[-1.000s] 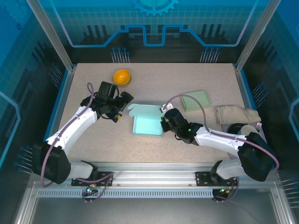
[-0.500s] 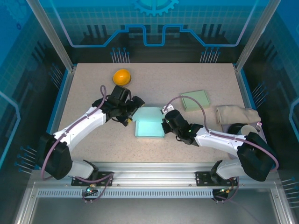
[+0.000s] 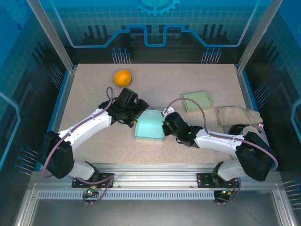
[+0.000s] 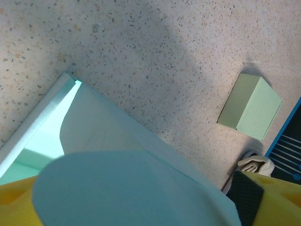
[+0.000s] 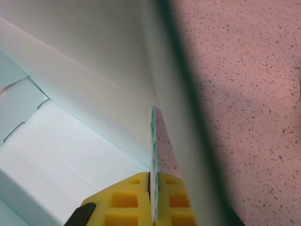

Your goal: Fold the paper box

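Items on the bench [image 3: 89, 89], counted: one paper box, one smaller box, one round object, one cloth roll. Two arms, two grippers.

1. Paper box [image 3: 150, 126], light teal: lies near the middle of the bench, somewhat toward the near edge, with a panel raised along its far side.
2. Left gripper [image 3: 135, 117]: at the box's left far corner. In the left wrist view its yellow fingers [image 4: 14, 202] stand spread wide, with a rounded teal flap [image 4: 127, 188] lying across the gap between them.
3. Right gripper [image 3: 165, 123]: at the box's right edge. The right wrist view shows its fingers pressed together on a thin upright wall [image 5: 153, 141] of the paper box, pinching it.
4. Pale green box [image 3: 197, 100]: closed, right of centre, apart from the paper box.
5. Orange round object [image 3: 122, 77]: near the far left corner.
6. Beige cloth roll [image 3: 237, 115]: at the right edge.
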You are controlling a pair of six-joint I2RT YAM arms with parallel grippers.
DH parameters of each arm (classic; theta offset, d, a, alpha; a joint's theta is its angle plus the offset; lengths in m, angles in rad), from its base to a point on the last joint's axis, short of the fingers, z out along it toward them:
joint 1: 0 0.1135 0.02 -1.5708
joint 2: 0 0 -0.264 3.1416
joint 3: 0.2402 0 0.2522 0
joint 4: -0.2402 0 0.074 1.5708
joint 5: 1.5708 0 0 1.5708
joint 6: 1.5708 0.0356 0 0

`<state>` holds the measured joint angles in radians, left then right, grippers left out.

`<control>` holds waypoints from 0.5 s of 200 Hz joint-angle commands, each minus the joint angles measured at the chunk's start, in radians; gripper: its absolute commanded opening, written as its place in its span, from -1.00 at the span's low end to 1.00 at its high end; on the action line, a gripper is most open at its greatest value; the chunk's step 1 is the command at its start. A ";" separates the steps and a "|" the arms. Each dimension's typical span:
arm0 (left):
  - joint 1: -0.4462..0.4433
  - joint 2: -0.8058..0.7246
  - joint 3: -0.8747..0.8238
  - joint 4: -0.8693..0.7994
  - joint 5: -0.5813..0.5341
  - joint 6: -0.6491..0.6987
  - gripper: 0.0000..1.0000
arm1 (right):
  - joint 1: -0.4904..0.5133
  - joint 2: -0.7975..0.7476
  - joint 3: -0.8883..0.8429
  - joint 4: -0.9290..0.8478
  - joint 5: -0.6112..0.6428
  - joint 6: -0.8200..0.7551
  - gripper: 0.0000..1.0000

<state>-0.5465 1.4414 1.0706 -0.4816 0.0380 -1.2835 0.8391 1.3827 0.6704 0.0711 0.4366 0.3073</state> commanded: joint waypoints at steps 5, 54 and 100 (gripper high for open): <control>-0.025 0.027 0.008 0.029 -0.008 0.021 0.67 | 0.019 0.007 -0.010 0.063 -0.017 -0.003 -1.00; -0.068 0.031 -0.054 0.024 -0.027 0.029 0.61 | 0.022 -0.002 -0.044 0.067 -0.019 0.030 -1.00; -0.079 -0.005 -0.140 0.023 -0.055 0.029 0.56 | 0.031 -0.030 -0.038 -0.014 -0.019 0.203 -0.84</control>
<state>-0.6037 1.4452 0.9947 -0.4000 0.0021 -1.2778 0.8490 1.3773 0.6369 0.1009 0.4412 0.3790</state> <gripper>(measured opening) 0.788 0.053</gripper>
